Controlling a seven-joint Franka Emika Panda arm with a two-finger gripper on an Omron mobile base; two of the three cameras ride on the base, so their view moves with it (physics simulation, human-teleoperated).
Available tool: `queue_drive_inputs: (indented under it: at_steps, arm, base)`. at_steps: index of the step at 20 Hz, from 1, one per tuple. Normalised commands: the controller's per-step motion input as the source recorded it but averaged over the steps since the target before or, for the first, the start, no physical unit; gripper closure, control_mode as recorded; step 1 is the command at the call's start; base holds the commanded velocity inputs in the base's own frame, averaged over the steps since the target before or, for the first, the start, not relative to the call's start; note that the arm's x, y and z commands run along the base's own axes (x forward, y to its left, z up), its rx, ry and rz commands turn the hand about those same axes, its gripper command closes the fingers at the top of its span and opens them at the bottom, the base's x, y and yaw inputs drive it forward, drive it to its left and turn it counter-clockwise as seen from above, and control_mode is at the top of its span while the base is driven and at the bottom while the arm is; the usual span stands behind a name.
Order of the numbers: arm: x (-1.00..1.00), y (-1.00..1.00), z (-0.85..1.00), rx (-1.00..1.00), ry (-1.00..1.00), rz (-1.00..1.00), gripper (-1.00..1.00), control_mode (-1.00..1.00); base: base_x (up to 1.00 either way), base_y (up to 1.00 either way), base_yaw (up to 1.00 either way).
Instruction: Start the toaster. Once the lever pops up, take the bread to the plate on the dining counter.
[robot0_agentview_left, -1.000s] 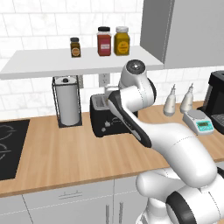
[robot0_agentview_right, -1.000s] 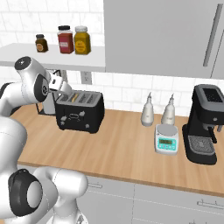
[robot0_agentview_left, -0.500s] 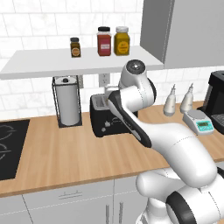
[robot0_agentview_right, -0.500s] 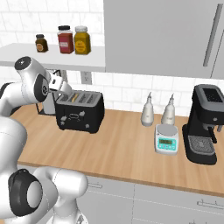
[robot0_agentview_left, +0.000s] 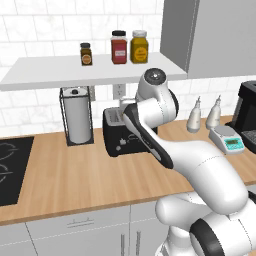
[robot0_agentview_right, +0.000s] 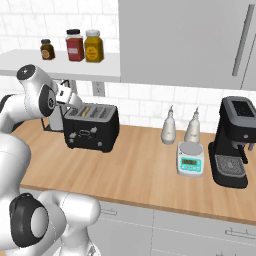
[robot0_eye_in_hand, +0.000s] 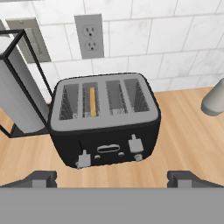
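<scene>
The pincer (robot0_eye_in_hand: 112, 177) hangs released, its two dark fingertips spread wide, above and in front of the black boxy toaster (robot0_eye_in_hand: 105, 124) with grey slotted top. A thin tan slice of bread (robot0_eye_in_hand: 92, 101) stands upright in its second slot from the left. The toaster sits on the light wood table (robot0_eye_in_hand: 188, 135), just beside a black wire-framed paper towel roll (robot0_eye_in_hand: 17, 96).

I see open wood worktop (robot0_eye_in_hand: 188, 131) in front of the toaster (robot0_eye_in_hand: 105, 120) and to its right. A paper towel holder (robot0_eye_in_hand: 19, 92) crowds its left side, and the tiled wall (robot0_eye_in_hand: 175, 39) stands just behind it.
</scene>
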Motion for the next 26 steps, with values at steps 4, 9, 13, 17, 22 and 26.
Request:
queue_drive_inputs:
  at_steps: [4,9,13,17,22,26]
  arm:
    - [0.00,0.00,0.00,0.00,0.00,0.00,-1.00,-1.00]
    - [0.00,0.00,0.00,0.00,0.00,0.00,-1.00,-1.00]
    - [0.00,0.00,0.00,0.00,0.00,0.00,-1.00,-1.00]
    - [0.00,0.00,0.00,0.00,0.00,0.00,-1.00,-1.00]
    - [0.00,0.00,0.00,0.00,0.00,0.00,-1.00,-1.00]
    - [0.00,0.00,0.00,0.00,0.00,0.00,-1.00,-1.00]
  base:
    - [0.00,0.00,0.00]
    - [0.00,0.00,0.00]
    - [0.00,0.00,0.00]
    - [0.00,0.00,0.00]
    - [0.00,0.00,0.00]
    - [0.00,0.00,0.00]
